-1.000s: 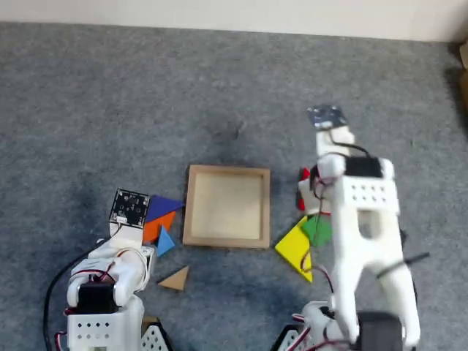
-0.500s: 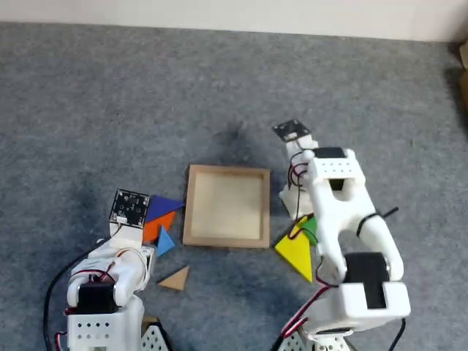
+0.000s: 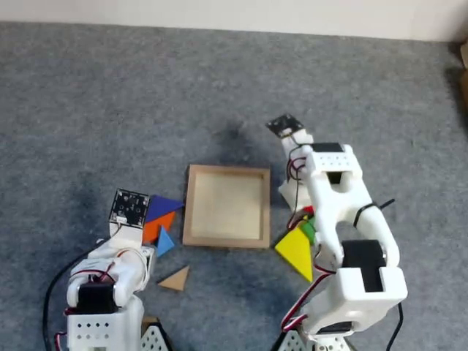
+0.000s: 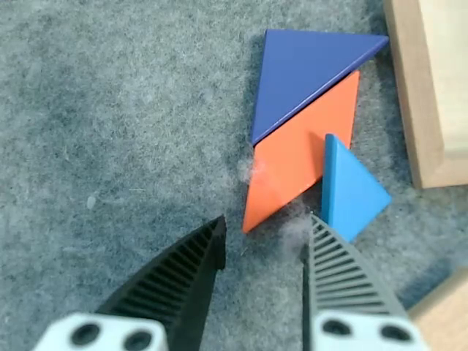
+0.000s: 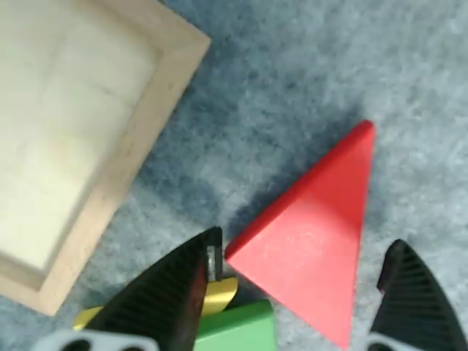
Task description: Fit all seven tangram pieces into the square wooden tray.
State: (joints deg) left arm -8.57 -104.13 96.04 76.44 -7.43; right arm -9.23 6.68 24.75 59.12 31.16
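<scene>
Grey carpet (image 3: 110,88) below, and we see the right gripper (image 5: 303,248) spread wide, red triangle (image 5: 314,234) between its fingers. Left gripper (image 4: 259,241) is parted too, orange piece (image 4: 300,172) just beyond its fingertips.

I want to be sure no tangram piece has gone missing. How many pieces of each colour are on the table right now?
dark blue piece: 1
orange piece: 1
light blue piece: 1
plain wood piece: 1
yellow piece: 1
green piece: 1
red piece: 1
Total: 7, all outside the wooden tray.
</scene>
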